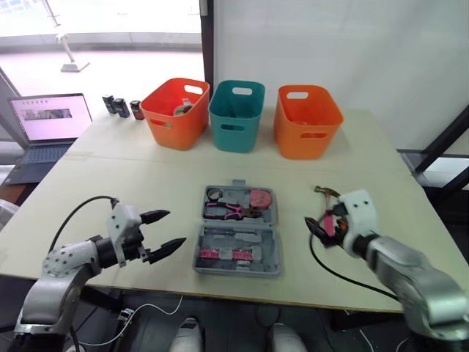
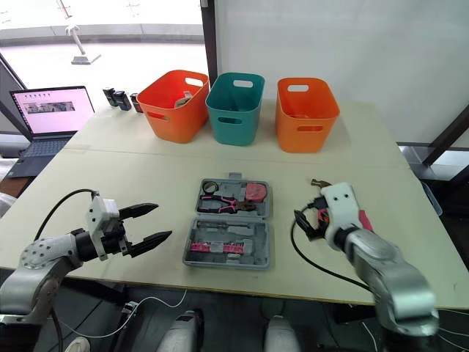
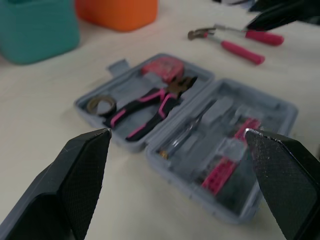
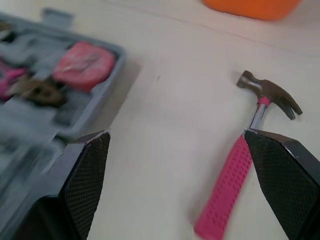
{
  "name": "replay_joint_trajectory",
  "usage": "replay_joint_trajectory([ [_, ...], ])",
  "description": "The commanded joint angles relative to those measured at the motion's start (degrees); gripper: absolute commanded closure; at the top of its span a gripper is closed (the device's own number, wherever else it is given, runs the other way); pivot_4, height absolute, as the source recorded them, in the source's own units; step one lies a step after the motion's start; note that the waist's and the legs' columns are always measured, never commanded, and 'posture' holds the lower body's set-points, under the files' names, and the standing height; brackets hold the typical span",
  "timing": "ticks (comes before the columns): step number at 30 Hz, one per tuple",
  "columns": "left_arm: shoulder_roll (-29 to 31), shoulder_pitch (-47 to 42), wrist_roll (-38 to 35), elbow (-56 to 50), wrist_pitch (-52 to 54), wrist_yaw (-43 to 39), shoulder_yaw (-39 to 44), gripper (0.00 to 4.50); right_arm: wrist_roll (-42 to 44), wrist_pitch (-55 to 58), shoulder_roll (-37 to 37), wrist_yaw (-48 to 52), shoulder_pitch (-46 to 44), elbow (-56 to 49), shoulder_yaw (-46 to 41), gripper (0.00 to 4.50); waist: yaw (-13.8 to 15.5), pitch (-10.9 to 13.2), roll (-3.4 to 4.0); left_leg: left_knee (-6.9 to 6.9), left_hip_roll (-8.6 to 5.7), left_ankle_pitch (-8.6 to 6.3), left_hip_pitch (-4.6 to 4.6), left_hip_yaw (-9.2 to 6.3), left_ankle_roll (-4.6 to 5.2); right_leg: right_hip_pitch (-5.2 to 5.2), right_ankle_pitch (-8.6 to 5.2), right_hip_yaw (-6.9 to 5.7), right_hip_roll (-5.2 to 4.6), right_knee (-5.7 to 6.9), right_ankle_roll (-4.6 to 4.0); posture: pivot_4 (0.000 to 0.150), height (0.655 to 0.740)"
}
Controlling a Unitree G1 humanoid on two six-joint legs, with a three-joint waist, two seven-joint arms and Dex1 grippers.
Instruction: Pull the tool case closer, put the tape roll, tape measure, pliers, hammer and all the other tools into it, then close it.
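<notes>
Right gripper hangs over the hammer with its fingers spread wide, gripping nothing. I see the hammer lying flat on the table, to the right of the open tool case. Its long axis runs from the head at the far end, toward the orange basket, to the pink handle slanting near and right. Left gripper is likewise spread and empty, left of the case.

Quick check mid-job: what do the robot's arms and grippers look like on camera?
The left arm and right arm have silver-grey metal shells. Each wrist carries a white housing, and a black cable loops beside each forearm. The left gripper and right gripper have black, wedge-shaped fingers with fine cross-hatched texture.
</notes>
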Motion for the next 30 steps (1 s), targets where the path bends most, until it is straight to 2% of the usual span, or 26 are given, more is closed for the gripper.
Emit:
replay_joint_trajectory([
  [1,-0.34,-0.75,-2.31,-5.48,2.72,1.65,-1.95,0.02,-5.67,-2.12,3.48,-7.51,-6.90,8.88,-0.58,0.00,-0.13,0.02,0.06,0.03,0.00,0.00,0.00,0.00,0.00,0.01,0.01,0.00,0.00,0.00,0.00,0.150,0.7400],
  [7,0.02,-1.28,-2.96,-7.77,4.52,2.79,-3.30,0.02,-8.59,-7.59,4.52,-9.39,-15.64,25.48,-2.29,0.00,-0.32,0.04,0.09,0.00,0.00,0.01,0.01,0.00,0.02,-0.04,0.01,0.00,0.01,0.08,0.03,0.150,0.7400],
  [12,0.57,-1.60,-4.22,-10.05,5.93,3.35,-3.22,0.02,-9.40,-13.82,3.42,-8.49,-23.42,43.20,-3.54,0.00,-0.65,0.06,0.12,0.00,0.00,0.01,0.02,0.00,0.02,-0.03,0.02,0.00,0.01,0.09,0.03,0.150,0.7400],
  [18,0.84,-1.39,-4.52,-10.73,6.29,4.38,-3.02,0.02,-10.66,-19.12,3.17,-6.95,-28.17,56.65,-2.65,0.00,-0.75,0.09,0.18,-0.02,0.00,0.02,0.02,0.00,0.03,-0.03,0.02,0.00,0.02,0.10,0.06,0.150,0.7400],
  [21,1.30,-0.79,-4.53,-11.00,6.11,4.68,-2.45,0.00,-10.61,-19.15,3.88,-7.06,-28.53,59.27,-2.59,0.83,-0.98,0.09,0.18,-0.02,0.00,0.02,0.03,0.00,0.03,-0.01,0.02,0.00,0.02,0.10,0.06,0.150,0.7400],
  [28,1.40,-0.82,-4.52,-10.78,6.02,5.25,-2.63,0.00,-9.19,-20.69,4.73,-7.16,-29.03,60.67,-4.48,4.42,-1.08,0.09,0.18,-0.01,-0.01,0.02,0.03,0.00,0.03,0.00,0.01,0.00,0.02,0.09,0.06,0.150,0.7400],
  [30,1.38,-1.02,-4.39,-10.55,5.98,5.26,-2.95,0.00,-9.42,-20.74,4.32,-6.87,-28.95,59.94,-4.35,4.47,-1.28,0.10,0.19,-0.02,0.00,0.02,0.04,0.00,0.03,0.00,0.01,0.00,0.02,0.10,0.06,0.150,0.7400],
])
